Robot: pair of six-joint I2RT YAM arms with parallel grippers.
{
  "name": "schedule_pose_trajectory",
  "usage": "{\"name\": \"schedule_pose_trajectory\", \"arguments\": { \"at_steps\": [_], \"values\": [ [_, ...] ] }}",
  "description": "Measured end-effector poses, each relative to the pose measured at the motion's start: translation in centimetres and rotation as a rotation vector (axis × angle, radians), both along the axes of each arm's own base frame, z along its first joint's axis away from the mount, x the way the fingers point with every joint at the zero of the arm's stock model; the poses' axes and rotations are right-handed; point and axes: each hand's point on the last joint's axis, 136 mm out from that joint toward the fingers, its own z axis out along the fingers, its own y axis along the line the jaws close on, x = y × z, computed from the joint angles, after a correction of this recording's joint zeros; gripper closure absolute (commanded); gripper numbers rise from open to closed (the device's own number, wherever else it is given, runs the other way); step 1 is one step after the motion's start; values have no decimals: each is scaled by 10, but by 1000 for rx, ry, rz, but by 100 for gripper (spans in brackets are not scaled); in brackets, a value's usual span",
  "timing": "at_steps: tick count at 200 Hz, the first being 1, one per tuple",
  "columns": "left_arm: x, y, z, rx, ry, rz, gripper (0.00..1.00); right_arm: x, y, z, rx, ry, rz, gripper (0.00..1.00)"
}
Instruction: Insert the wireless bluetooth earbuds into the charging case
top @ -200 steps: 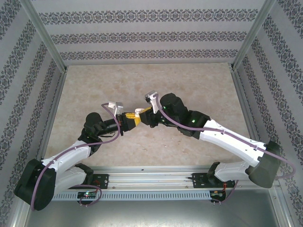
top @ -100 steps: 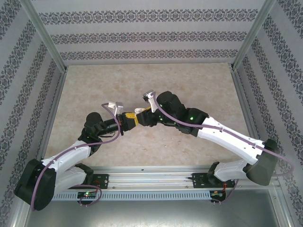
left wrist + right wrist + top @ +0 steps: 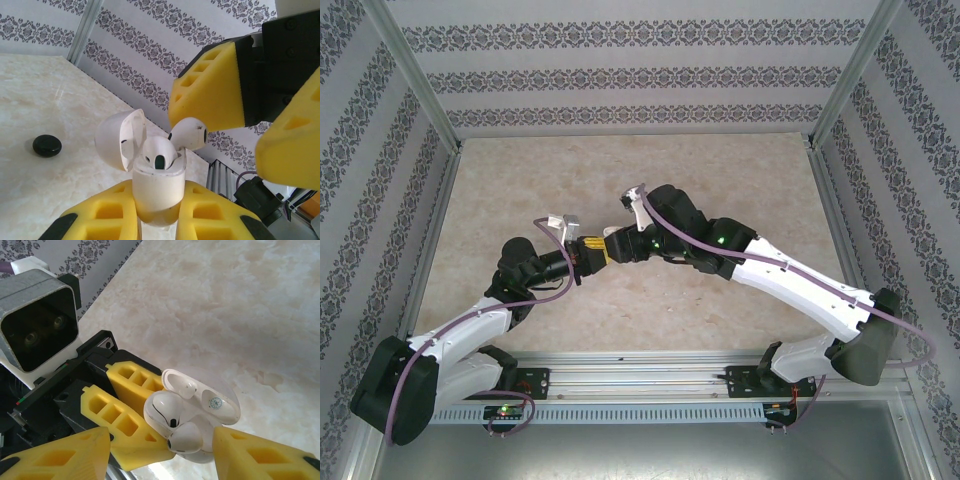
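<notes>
My left gripper (image 3: 591, 251) is shut on the white charging case (image 3: 157, 187), held upright with its lid (image 3: 117, 140) swung open. One white earbud (image 3: 159, 152) sits in its slot. A second white earbud (image 3: 189, 134) sticks out above the rim, tilted, its stem down in the case. In the right wrist view the case (image 3: 220, 407) shows both earbuds (image 3: 186, 437) from above. My right gripper (image 3: 162, 436) stands open, with a yellow finger (image 3: 250, 455) on each side of the tilted bud. One finger (image 3: 210, 85) lies just over that bud; contact is unclear.
A dark round puck (image 3: 47, 145) lies on the marble table (image 3: 540, 180) beyond the case. Patterned walls and metal posts (image 3: 415, 85) close in the table on three sides. Both arms meet just left of the table's middle.
My right gripper's jaws have spread apart, letting go of the second earbud. The right wrist has turned a little. The left arm has held still.
</notes>
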Motion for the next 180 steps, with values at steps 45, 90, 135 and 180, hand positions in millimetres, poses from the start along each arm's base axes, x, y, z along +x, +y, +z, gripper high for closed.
{"name": "schedule_pose_trajectory", "arguments": {
  "at_steps": [45,90,135,180],
  "values": [
    [0,0,0,0,0,0,100,1,-4,0,5,37,-35,41],
    [0,0,0,0,0,0,100,5,-12,1,16,63,-76,41],
    [0,0,0,0,0,0,100,4,-13,-1,18,85,-88,48],
    [0,0,0,0,0,0,100,6,-15,0,22,89,-95,54]
  ]
}}
